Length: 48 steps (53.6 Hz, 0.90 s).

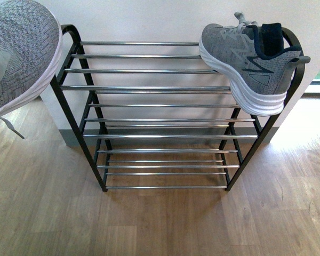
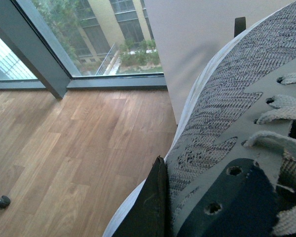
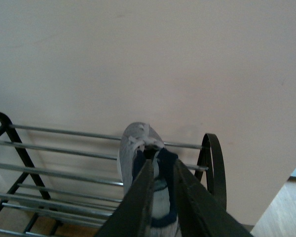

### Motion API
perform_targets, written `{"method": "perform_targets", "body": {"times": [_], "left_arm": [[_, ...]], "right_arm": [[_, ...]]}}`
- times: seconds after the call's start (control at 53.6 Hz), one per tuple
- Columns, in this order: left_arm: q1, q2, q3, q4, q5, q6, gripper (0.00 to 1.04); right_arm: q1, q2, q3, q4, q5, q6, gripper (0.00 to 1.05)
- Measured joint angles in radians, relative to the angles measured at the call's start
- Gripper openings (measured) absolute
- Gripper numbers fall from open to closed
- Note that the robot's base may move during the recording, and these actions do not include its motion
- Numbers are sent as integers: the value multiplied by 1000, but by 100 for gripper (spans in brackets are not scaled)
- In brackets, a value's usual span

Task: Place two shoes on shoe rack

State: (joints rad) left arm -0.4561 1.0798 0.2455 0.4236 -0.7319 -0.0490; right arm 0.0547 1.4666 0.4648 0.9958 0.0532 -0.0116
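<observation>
Grey sneaker point(image 1: 248, 64): shoe rack point(image 1: 149, 88) top tier, right end; right gripper point(image 3: 160, 197) away from it, empty. Second grey sneaker point(image 2: 227, 128): clamped by left gripper point(image 2: 160, 207).

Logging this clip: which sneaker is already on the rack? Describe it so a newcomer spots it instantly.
Find the black shoe rack against the wall. On the right end of its top tier sits a grey sneaker with a white sole and navy lining. The other grey sneaker is off the rack, at the far left.
</observation>
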Motion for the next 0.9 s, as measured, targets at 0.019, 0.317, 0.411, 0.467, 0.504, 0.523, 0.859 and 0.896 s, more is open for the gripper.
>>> {"method": "perform_targets", "body": {"times": [0.019, 0.317, 0.411, 0.467, 0.504, 0.523, 0.859, 0.896], "left_arm": [[0, 0, 0, 0, 0, 0, 2], [0, 0, 0, 0, 1, 0, 2], [0, 0, 0, 0, 0, 0, 2], [0, 0, 0, 0, -1, 0, 2], [0, 0, 0, 0, -1, 0, 2], [0, 0, 0, 0, -1, 0, 2], [0, 0, 0, 0, -1, 0, 2], [0, 0, 0, 0, 1, 0, 2]], "right_arm": [[-3, -20, -26, 3, -2, 0, 5], [-55, -209, -217, 5, -51, 4, 2], [-55, -262, -255, -10, -51, 4, 2], [-55, -296, -277, -23, -51, 4, 1], [-55, -317, -290, -31, -51, 4, 1], [-55, -337, -302, -40, -51, 4, 1], [-55, -530, -418, -118, -51, 4, 1], [-55, -567, -425, -148, -51, 4, 2]]}}
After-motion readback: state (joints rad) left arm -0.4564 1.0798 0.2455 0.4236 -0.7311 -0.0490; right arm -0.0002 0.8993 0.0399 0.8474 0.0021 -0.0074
